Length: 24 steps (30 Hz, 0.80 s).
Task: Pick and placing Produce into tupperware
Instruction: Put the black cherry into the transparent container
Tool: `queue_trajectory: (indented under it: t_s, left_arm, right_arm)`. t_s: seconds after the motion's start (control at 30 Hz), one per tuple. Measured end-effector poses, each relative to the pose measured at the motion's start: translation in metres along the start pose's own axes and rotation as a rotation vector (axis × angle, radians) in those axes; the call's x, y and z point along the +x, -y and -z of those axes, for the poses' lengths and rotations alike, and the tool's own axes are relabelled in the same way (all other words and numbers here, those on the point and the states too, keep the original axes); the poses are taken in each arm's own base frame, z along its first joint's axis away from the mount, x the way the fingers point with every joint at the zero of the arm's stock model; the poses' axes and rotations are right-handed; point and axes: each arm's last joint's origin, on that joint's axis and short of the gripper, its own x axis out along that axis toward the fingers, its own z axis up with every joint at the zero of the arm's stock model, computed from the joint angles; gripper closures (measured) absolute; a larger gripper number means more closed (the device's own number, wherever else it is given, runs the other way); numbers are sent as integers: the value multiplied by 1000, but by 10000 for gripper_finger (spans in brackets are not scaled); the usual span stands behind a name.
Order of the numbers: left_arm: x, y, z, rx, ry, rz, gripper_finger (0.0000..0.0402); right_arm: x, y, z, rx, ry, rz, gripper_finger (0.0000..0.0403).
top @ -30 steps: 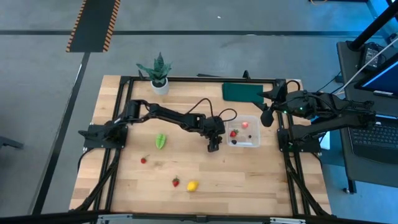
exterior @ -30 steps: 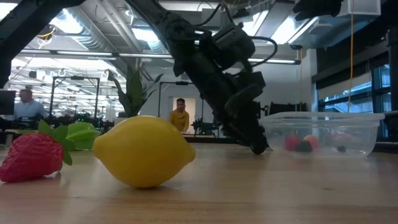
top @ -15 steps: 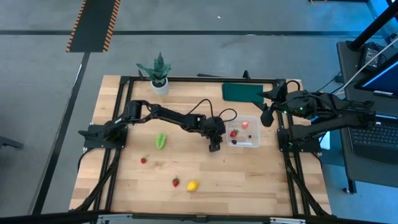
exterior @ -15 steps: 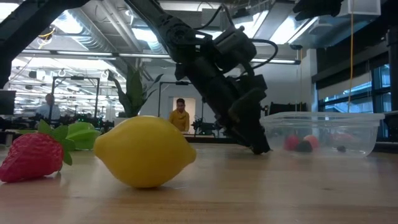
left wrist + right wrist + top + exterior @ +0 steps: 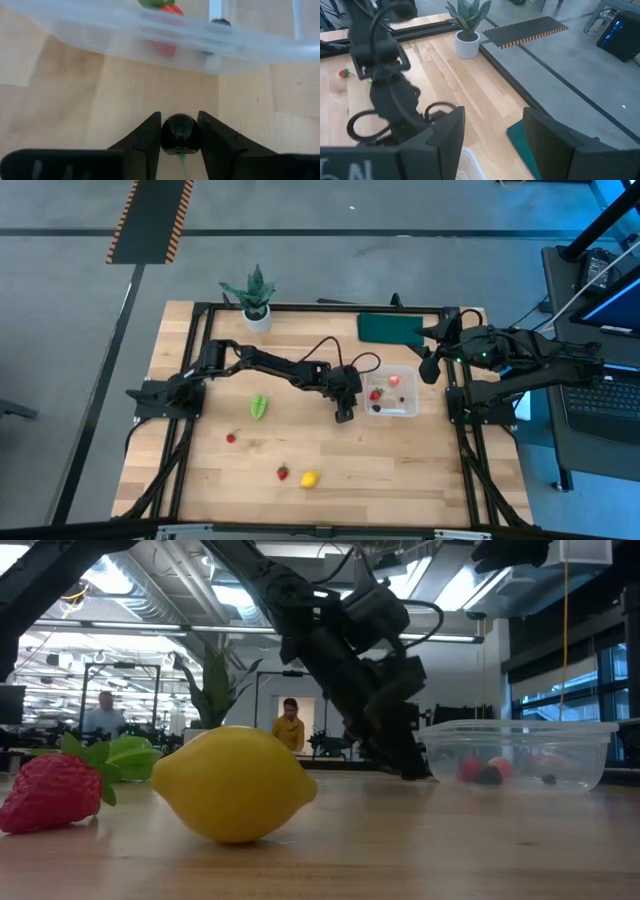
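- Yellow plastic lemon (image 5: 232, 783) and red strawberry piece (image 5: 52, 791): nearest, loose on the pale wooden worktop (image 5: 400, 470), not yet collected.
- Green leafy piece (image 5: 258, 406): lying apart on the worktop's left half.
- Left gripper (image 5: 180, 131): low at the worktop just beside the box; jaws, apart a second ago, now clamped on a small dark round berry (image 5: 180, 134). Judged ready to lift.
- Small clear square plastic tupperware box (image 5: 394, 391): already holds red and dark pieces.
- Right gripper (image 5: 492, 132): waiting beyond the box, jaws apart, empty.
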Motion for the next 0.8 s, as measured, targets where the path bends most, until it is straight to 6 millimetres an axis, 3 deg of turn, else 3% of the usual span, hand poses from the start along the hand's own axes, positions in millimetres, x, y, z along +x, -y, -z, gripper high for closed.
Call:
queue_trajectory:
  t_s: [0.17,0.4,0.53,0.8]
  left_arm:
    - [-31,-11,-15,-19,10,-4,277]
    - [-71,-18,-47,-26,199,7,333]
    - [-75,-20,-59,-52,309,114,366]
    - [-74,-17,-58,-28,309,117,400]
  right_arm:
    - [0,0,0,-1,-1,0,199]
    - [0,0,0,-2,-1,0,199]
    - [0,0,0,-1,1,0,199]
    - [0,0,0,5,1,-1,199]
